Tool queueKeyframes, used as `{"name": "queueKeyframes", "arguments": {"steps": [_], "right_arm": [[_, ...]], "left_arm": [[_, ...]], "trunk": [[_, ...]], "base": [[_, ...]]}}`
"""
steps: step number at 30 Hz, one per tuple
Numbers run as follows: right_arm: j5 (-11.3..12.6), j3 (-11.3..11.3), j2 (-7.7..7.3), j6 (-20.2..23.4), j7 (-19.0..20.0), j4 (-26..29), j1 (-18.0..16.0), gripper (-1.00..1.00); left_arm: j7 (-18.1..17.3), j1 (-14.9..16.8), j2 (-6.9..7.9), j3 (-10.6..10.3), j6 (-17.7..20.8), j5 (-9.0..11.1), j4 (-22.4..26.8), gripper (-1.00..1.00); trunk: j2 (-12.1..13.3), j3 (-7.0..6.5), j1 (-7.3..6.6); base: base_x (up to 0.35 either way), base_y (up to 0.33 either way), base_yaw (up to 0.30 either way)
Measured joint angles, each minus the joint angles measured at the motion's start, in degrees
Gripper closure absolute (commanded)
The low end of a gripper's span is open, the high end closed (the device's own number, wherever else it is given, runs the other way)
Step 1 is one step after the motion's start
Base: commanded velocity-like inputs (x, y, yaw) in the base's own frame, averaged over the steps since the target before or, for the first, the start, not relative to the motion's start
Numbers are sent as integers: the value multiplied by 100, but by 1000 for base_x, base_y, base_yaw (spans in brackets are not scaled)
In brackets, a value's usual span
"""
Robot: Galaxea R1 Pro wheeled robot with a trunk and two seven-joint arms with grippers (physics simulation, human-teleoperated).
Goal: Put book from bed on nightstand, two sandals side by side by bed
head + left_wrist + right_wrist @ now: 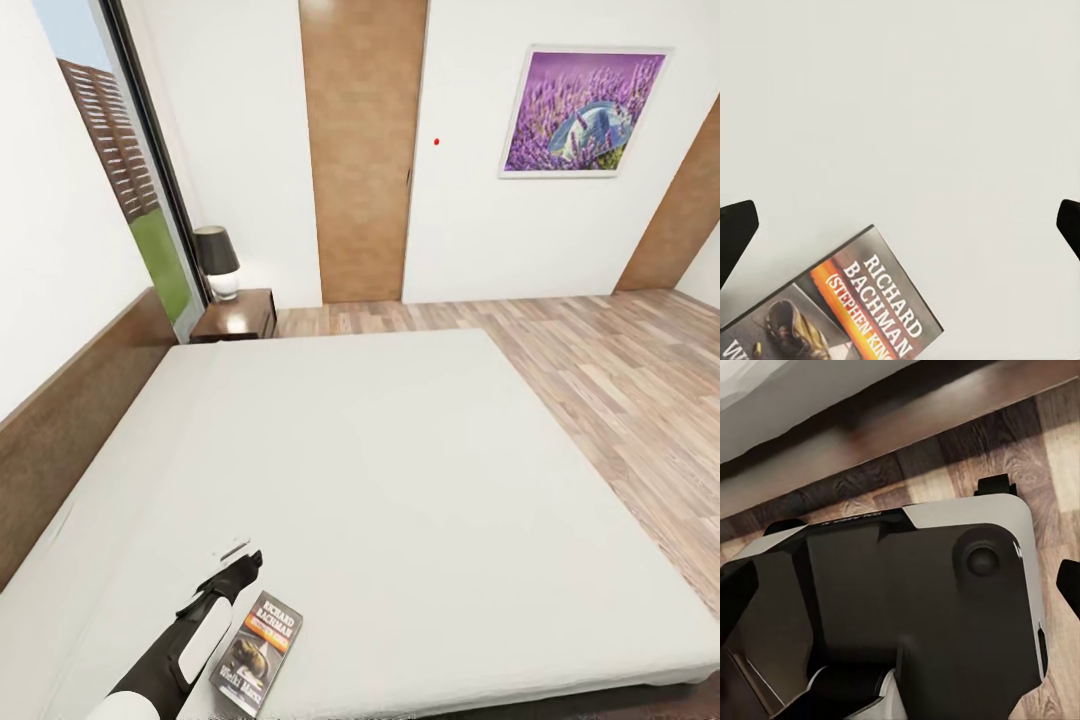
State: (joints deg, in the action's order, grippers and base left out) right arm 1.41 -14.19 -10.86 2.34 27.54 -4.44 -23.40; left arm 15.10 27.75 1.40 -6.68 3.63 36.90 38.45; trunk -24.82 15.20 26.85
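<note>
- The bed [400,470] is taken as the landmark: a pale mattress fills most of the head view, with the brown headboard [60,420] along its left side.
- The book [257,652] is seen lying flat on the mattress near the bed's near edge (cover up, "RICHARD BACHMAN" legible).
- The left gripper [238,556] is held over the mattress just beside the book, apart from it; in the left wrist view its fingertips [736,229] are spread wide with nothing between them.
- The right gripper [900,585] is seen with its tips wide apart, over the robot's base [945,607] and the plank floor [1050,472] beside the bed frame.
- The nightstand [238,315] stands at the bed's far corner, a lamp [217,262] on top.
</note>
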Motion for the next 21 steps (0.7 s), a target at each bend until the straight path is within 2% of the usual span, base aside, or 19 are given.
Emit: {"name": "queueKeyframes", "arguments": {"steps": [21], "right_arm": [[-3, 0, 0, -3, -1, 0, 0, -100]], "left_arm": [[-10, 0, 1, -13, 0, 0, 0, -100]], "trunk": [[0, 191, 0]], "base": [[0, 0, 0]]}}
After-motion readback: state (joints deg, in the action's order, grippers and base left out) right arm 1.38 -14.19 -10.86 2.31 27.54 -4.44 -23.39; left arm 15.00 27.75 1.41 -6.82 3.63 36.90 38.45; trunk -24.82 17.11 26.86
